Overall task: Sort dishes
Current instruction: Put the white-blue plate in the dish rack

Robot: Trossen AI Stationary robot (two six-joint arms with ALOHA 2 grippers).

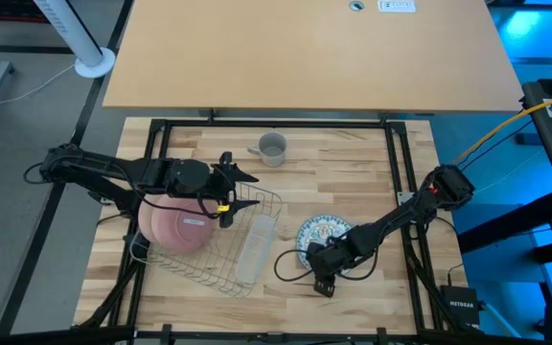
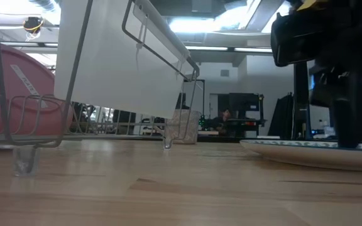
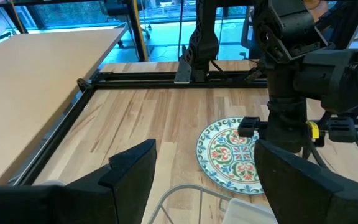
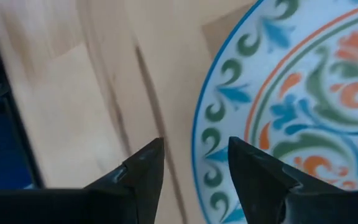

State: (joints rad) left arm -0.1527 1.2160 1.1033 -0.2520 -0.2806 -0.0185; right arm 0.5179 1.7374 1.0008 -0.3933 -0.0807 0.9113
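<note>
Wooden tabletop (image 1: 353,182): pink plates (image 1: 175,228) already in wire rack (image 1: 247,251); patterned plate (image 1: 316,233) still flat outside. Right end effector (image 4: 191,165) parted at its rim, empty; left end effector (image 3: 204,171) wide above rack, empty.

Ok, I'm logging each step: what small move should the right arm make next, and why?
Probably ease the open right pincer onto the patterned plate's rim and close. The plate lies flat on the table, its edge right at the fingertips, nothing gripped yet.
</note>
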